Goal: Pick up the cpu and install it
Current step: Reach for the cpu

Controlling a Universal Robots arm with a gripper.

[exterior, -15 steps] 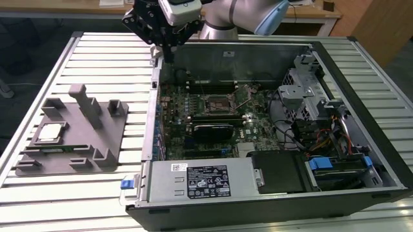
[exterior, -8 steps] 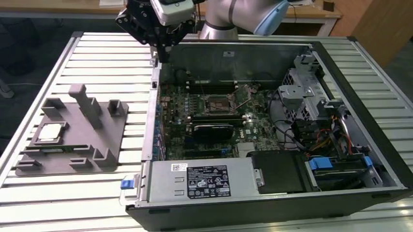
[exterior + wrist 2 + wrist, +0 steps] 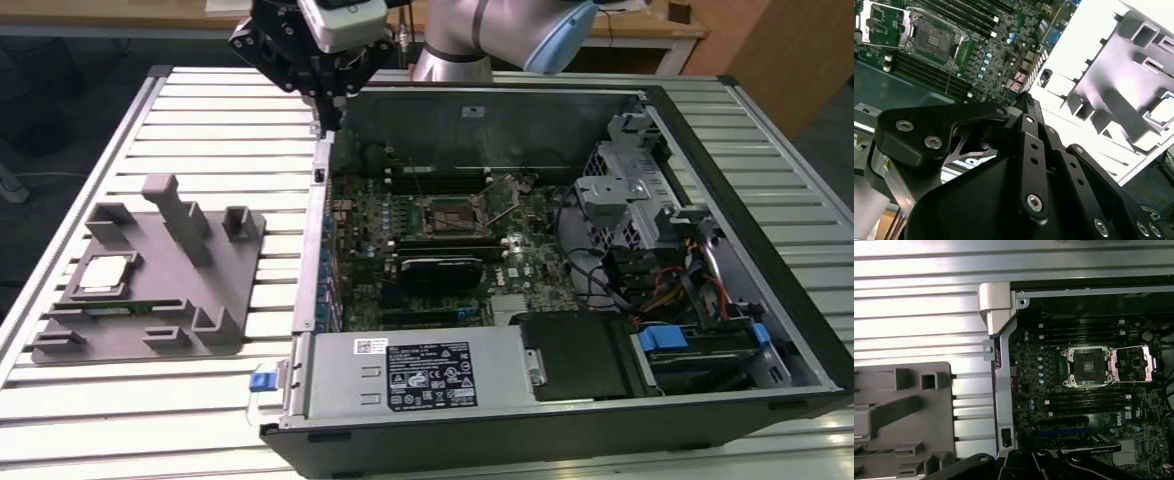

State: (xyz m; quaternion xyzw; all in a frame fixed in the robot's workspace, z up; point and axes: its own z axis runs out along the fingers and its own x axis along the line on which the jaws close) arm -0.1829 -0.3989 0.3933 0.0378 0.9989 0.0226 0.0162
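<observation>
While the pincer [image 3: 326, 112] hovers apart, the cpu [image 3: 104, 272] lies flat, face-up.

The second wrist view's edge cuts off the cpu [image 3: 1161, 111]; the first wrist view's edge cuts the grey tray [image 3: 899, 420].

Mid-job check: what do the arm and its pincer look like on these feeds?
The arm is silver-grey tube with a rounded pale blue joint cap. The pincer is matte black: flat linkage bars and a broad knuckle plate, dotted with silver screw heads in the second wrist view. A pale grey block sits by it.
</observation>
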